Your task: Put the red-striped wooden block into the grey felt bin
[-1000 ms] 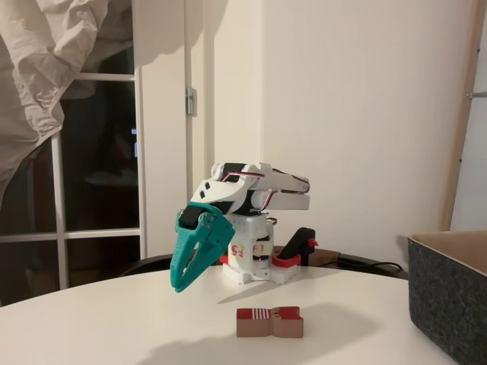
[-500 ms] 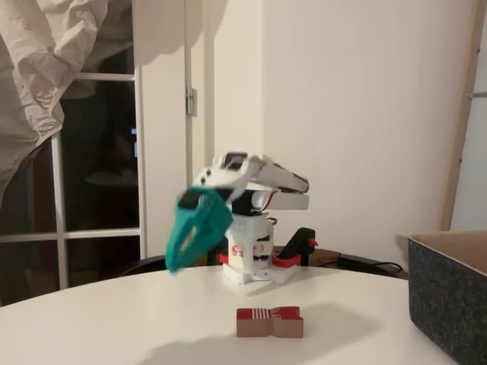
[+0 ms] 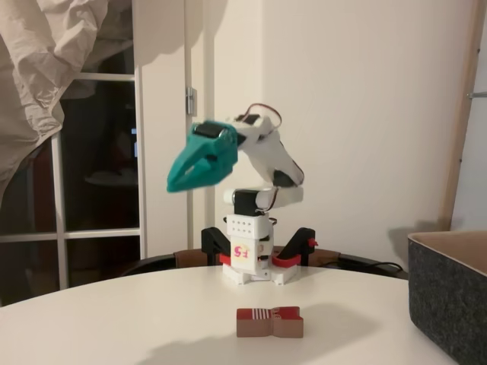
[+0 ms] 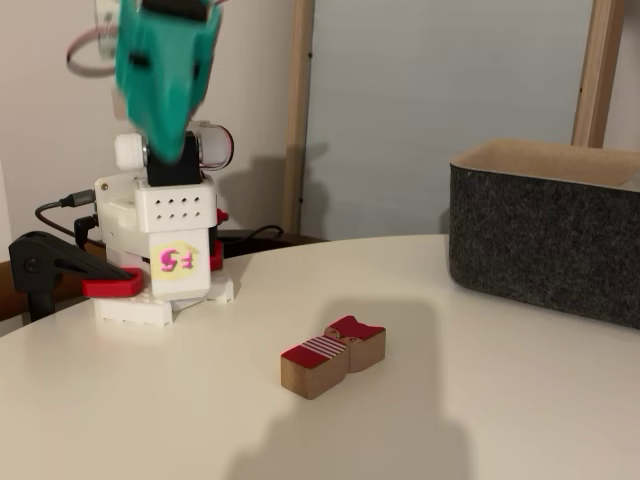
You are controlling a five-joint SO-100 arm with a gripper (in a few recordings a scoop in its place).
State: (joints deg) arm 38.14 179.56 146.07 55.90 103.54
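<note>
Red-striped wooden block (image 3: 269, 322) lying flat on the white table (image 3: 114, 327), in front of the arm's base (image 3: 249, 258) and well apart from everything. Teal gripper (image 3: 176, 182) raised high above the table, empty, tips drawn together so clenched as far as can be told. Grey felt bin (image 4: 545, 230) standing at the right, apart from the block.

On the white table (image 3: 114, 319) I count one red-striped wooden block (image 3: 269, 322), one grey felt bin (image 4: 545, 232) and one white arm (image 3: 270, 156) carrying a single teal gripper (image 3: 173, 185). Two black clamps (image 3: 303, 245) hold its base.
</note>
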